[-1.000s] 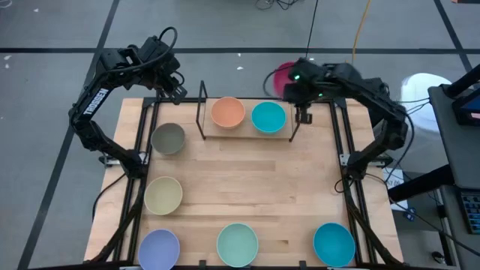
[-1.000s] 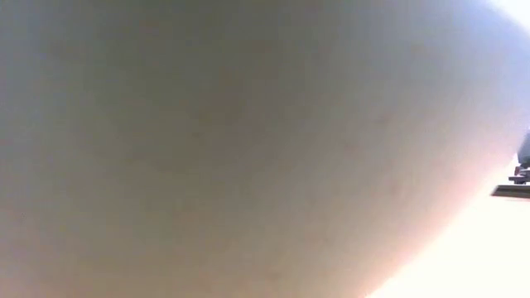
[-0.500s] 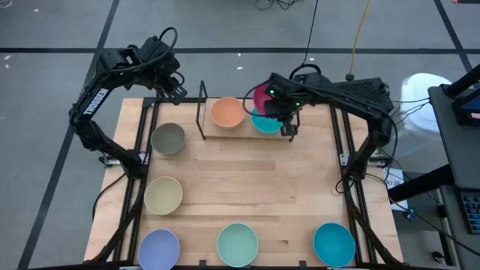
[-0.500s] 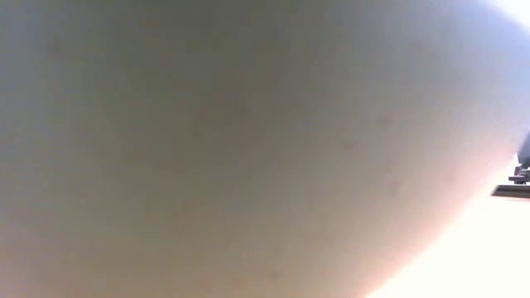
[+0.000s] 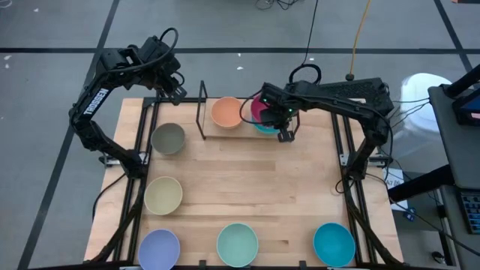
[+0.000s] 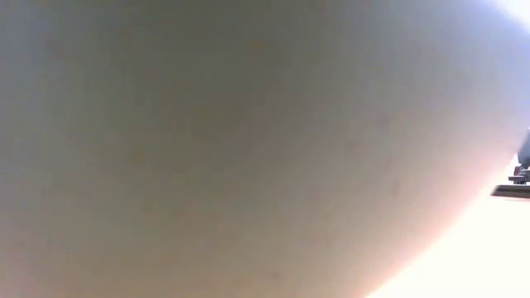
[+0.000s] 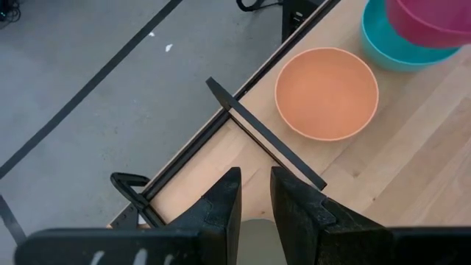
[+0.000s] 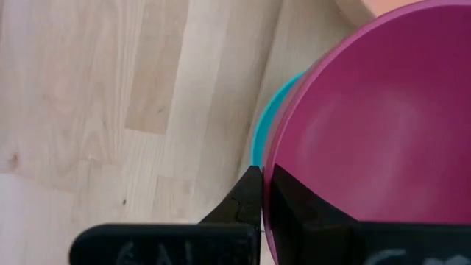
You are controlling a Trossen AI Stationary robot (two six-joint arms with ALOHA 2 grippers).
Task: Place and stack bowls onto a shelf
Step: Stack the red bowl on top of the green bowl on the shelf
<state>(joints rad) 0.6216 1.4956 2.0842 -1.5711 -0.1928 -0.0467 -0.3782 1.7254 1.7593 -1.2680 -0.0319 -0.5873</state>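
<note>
Swung in from beyond the counter's far edge over the past second, the right claw (image 5: 276, 120) now hangs above the shelf (image 5: 201, 111), its fingers clamped on the rim of the magenta bowl (image 5: 259, 109); that bowl sits directly over a teal bowl (image 5: 264, 127) on the shelf's board, whether resting in it or just above cannot be told; an orange bowl (image 5: 226, 112) stands beside them on the same board. Left claw (image 7: 254, 202) holds as before above the counter's far left corner, fingers slightly parted around nothing. On the counter (image 5: 300, 195) wait the grey-olive bowl (image 5: 168, 139), pale yellow bowl (image 5: 163, 195), lavender bowl (image 5: 158, 250), mint green bowl (image 5: 237, 244) and a second teal bowl (image 5: 334, 244), all well apart; the low view is filled by one pale curved surface.
</note>
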